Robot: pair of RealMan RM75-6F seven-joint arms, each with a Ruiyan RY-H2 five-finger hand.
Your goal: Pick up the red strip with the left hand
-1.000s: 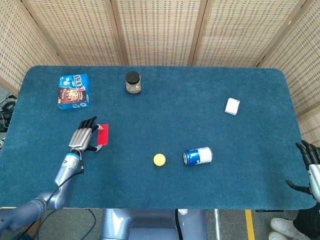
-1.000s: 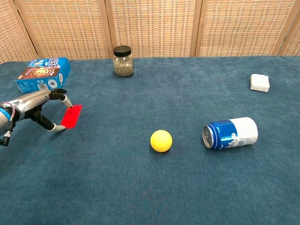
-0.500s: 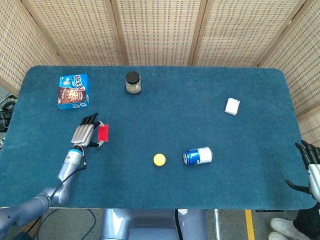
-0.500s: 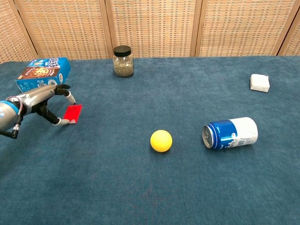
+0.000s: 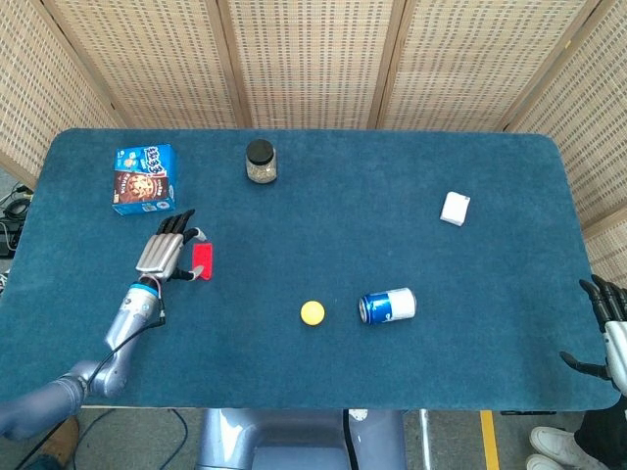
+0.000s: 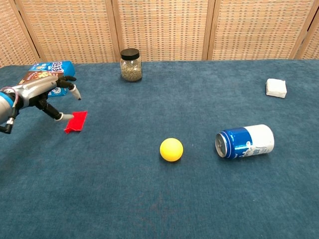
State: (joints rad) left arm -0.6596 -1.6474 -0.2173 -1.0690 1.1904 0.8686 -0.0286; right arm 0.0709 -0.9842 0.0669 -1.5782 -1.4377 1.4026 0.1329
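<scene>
The red strip (image 6: 76,121) lies on the blue cloth at the table's left side, also seen from the head view as the red strip (image 5: 201,260). My left hand (image 6: 44,93) hovers just left of it and a little above, fingers spread and lifted off the strip. Only the thumb tip reaches down to the strip's left edge; whether it touches I cannot tell. In the head view the left hand (image 5: 164,253) sits beside the strip's left side. My right hand (image 5: 606,329) hangs off the table's near right corner, fingers apart and holding nothing.
A blue snack box (image 6: 46,77) stands right behind the left hand. A glass jar (image 6: 131,64) is at the back, a yellow ball (image 6: 171,149) and a toppled blue can (image 6: 245,141) sit mid-table, and a small white block (image 6: 276,87) lies far right.
The left hand rose and drew back toward the box. Its fingers, which pinched the strip's edge, came off it, and the strip dropped flat on the cloth.
</scene>
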